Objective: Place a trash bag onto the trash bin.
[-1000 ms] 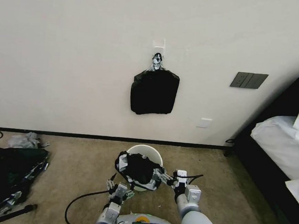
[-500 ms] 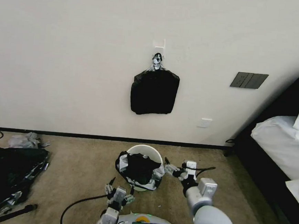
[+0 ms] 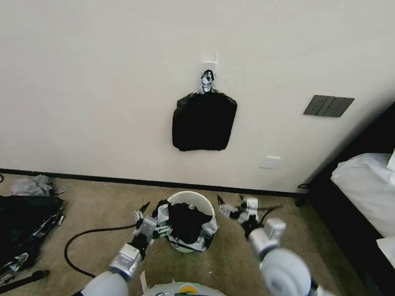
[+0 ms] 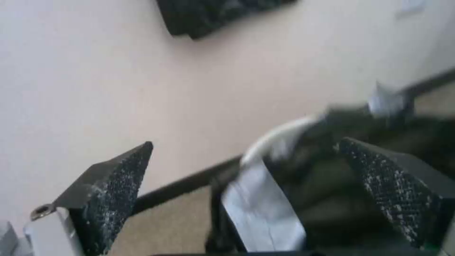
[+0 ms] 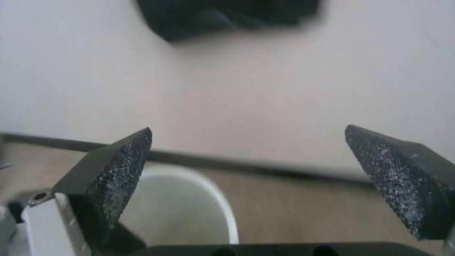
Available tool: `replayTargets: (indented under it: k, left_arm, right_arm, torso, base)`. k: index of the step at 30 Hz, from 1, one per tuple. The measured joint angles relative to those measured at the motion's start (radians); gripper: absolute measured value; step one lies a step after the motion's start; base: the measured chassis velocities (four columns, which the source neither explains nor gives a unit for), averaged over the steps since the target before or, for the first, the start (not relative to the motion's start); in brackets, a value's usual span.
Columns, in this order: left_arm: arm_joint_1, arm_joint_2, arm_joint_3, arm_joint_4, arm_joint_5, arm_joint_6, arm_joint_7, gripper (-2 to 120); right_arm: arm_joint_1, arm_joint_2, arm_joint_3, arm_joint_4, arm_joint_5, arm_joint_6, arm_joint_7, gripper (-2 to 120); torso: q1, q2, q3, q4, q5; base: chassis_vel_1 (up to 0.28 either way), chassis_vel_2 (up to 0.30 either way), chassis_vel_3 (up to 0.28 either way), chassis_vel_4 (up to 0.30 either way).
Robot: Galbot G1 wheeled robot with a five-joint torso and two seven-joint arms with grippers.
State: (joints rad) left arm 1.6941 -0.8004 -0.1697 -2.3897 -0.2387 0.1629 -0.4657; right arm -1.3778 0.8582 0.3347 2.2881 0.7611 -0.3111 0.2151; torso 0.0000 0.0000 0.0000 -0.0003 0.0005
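Note:
The cream-white trash bin (image 3: 193, 196) stands on the carpet near the wall. The glossy black trash bag (image 3: 184, 227) is draped over the bin's near side and mouth, leaving the far rim bare. My left gripper (image 3: 155, 218) is open at the bag's left edge. In the left wrist view its fingers (image 4: 118, 185) stand wide apart, with the bag (image 4: 303, 199) and the bin's rim (image 4: 277, 137) beyond them. My right gripper (image 3: 228, 203) hangs open to the right of the bin, clear of the bag. In the right wrist view the right gripper (image 5: 247, 128) is open to the right of the bin (image 5: 189, 206).
A flat bundle of black bags (image 3: 203, 121) hangs from a wall hook above the bin. A dark heap with metal parts (image 3: 8, 229) lies on the floor at the left. A black cable (image 3: 88, 233) loops by my left arm. A bed (image 3: 372, 189) stands at the right.
My right gripper has left the bag's right edge and moved up and toward the wall. My left arm has reached forward to the bag's left edge. The bag stays on the bin.

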Motion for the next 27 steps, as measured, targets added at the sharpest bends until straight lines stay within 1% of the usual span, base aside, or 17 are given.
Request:
replayTargets:
  k: [2, 3, 4, 5, 7, 8, 10, 11, 13, 14, 17, 18, 21, 22, 25, 26, 27]
  left_arm:
    - [0.015, -0.016, -0.061, -0.031, -0.027, -0.016, 0.013, 100]
    - [0.015, -0.016, -0.061, -0.031, -0.027, -0.016, 0.013, 100]
    - [0.023, -0.046, -0.124, -0.052, -0.058, -0.028, 0.028, 100]
    - [0.022, -0.062, -0.161, -0.057, -0.082, -0.031, 0.037, 100]
    - [0.020, -0.071, -0.183, -0.057, -0.096, -0.031, 0.042, 100]
    - [0.011, -0.104, -0.271, -0.048, -0.146, -0.034, 0.065, 100]
    - [0.016, -0.146, -0.387, -0.018, -0.176, -0.043, 0.141, 100]
    - [0.016, -0.146, -0.387, -0.018, -0.176, -0.043, 0.141, 100]
    - [0.035, -0.181, -0.505, 0.008, -0.181, -0.063, 0.226, 100]
    - [0.035, -0.181, -0.505, 0.008, -0.181, -0.063, 0.226, 100]
    - [0.088, -0.272, -0.676, 0.030, -0.215, -0.076, 0.388, 100]
    - [0.088, -0.272, -0.676, 0.030, -0.215, -0.076, 0.388, 100]
    - [0.139, -0.334, -0.730, 0.013, -0.231, -0.090, 0.457, 100]
    - [0.139, -0.334, -0.730, 0.013, -0.231, -0.090, 0.457, 100]
    - [0.177, -0.387, -0.740, -0.009, -0.206, -0.108, 0.470, 100]
    - [0.177, -0.387, -0.740, -0.009, -0.206, -0.108, 0.470, 100]
    - [0.181, -0.397, -0.742, -0.016, -0.200, -0.109, 0.469, 100]
  right_arm:
    - [0.097, -0.022, 0.041, -0.074, -0.003, -0.010, -0.186, 100]
    - [0.097, -0.022, 0.041, -0.074, -0.003, -0.010, -0.186, 100]
    - [0.197, -0.038, 0.046, -0.148, -0.009, -0.041, -0.355, 100]
    - [0.259, -0.045, 0.033, -0.196, -0.015, -0.069, -0.443, 100]
    - [0.296, -0.046, 0.019, -0.225, -0.020, -0.084, -0.487, 100]
    - [0.429, -0.046, -0.052, -0.330, -0.048, -0.127, -0.613, 100]
    - [0.564, -0.034, -0.160, -0.425, -0.098, -0.156, -0.700, 100]
    - [0.564, -0.034, -0.160, -0.425, -0.098, -0.156, -0.700, 100]
    - [0.667, -0.020, -0.269, -0.494, -0.125, -0.182, -0.743, 100]
    - [0.667, -0.020, -0.269, -0.494, -0.125, -0.182, -0.743, 100]
    - [0.903, 0.020, -0.511, -0.667, -0.185, -0.239, -0.823, 100]
    - [0.903, 0.020, -0.511, -0.667, -0.185, -0.239, -0.823, 100]
    - [1.077, 0.064, -0.707, -0.800, -0.211, -0.297, -0.826, 100]
    - [1.077, 0.064, -0.707, -0.800, -0.211, -0.297, -0.826, 100]
    - [1.211, 0.105, -0.922, -0.870, -0.145, -0.389, -0.730, 100]
    - [1.211, 0.105, -0.922, -0.870, -0.145, -0.389, -0.730, 100]
    - [1.246, 0.114, -0.977, -0.885, -0.140, -0.398, -0.708, 100]
  torso:
    - [0.000, 0.000, 0.000, 0.0004, -0.0006]
    - [0.000, 0.000, 0.000, 0.0004, -0.0006]
    - [0.000, 0.000, 0.000, 0.0005, 0.0000]
    - [0.000, 0.000, 0.000, 0.0004, -0.0006]
    - [0.000, 0.000, 0.000, 0.0003, -0.0006]
    - [0.000, 0.000, 0.000, 0.0004, -0.0003]
    - [0.000, 0.000, 0.000, 0.0004, -0.0012]
    - [0.000, 0.000, 0.000, 0.0004, -0.0012]
    - [0.000, 0.000, 0.000, 0.0002, -0.0001]
    - [0.000, 0.000, 0.000, 0.0002, -0.0001]
    - [0.000, 0.000, 0.000, 0.0008, -0.0003]
    - [0.000, 0.000, 0.000, 0.0008, -0.0003]
    - [0.000, 0.000, 0.000, 0.0003, -0.0006]
    - [0.000, 0.000, 0.000, 0.0003, -0.0006]
    - [0.000, 0.000, 0.000, 0.0008, -0.0006]
    - [0.000, 0.000, 0.000, 0.0008, -0.0006]
    - [0.000, 0.000, 0.000, 0.0007, -0.0004]
  base:
    - [0.000, 0.000, 0.000, 0.000]
    - [0.000, 0.000, 0.000, 0.000]
    - [0.000, 0.000, 0.000, 0.000]
    - [0.000, 0.000, 0.000, 0.000]
    - [0.000, 0.000, 0.000, 0.000]
    - [0.000, 0.000, 0.000, 0.000]
    - [0.000, 0.000, 0.000, 0.000]
    - [0.000, 0.000, 0.000, 0.000]
    - [0.000, 0.000, 0.000, 0.000]
    - [0.000, 0.000, 0.000, 0.000]
    - [0.000, 0.000, 0.000, 0.000]
    - [0.000, 0.000, 0.000, 0.000]
    - [0.000, 0.000, 0.000, 0.000]
    - [0.000, 0.000, 0.000, 0.000]
    - [0.000, 0.000, 0.000, 0.000]
    - [0.000, 0.000, 0.000, 0.000]
    - [0.000, 0.000, 0.000, 0.000]
